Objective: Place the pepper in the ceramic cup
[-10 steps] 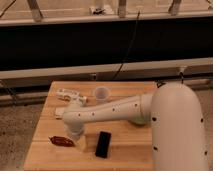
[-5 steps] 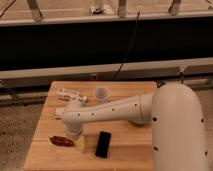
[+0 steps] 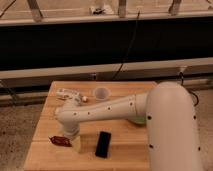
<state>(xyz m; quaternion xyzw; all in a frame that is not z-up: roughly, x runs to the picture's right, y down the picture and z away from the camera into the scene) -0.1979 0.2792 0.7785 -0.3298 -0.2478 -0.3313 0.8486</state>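
Observation:
The pepper (image 3: 60,141) is a small dark red piece lying on the wooden table (image 3: 125,155) near its front left. The ceramic cup (image 3: 101,93) is whitish and stands upright near the table's back edge, well behind the pepper. My white arm reaches across the table from the right. My gripper (image 3: 70,133) points down at the arm's left end, just right of and above the pepper, mostly hidden by the wrist. The pale yellow piece right beside the pepper is part of my gripper.
A flat black slab (image 3: 103,144) lies right of my gripper. A white patterned packet (image 3: 67,93) lies at the back left, next to the cup. A pale green object (image 3: 136,120) shows partly under my arm. A dark wall runs behind the table.

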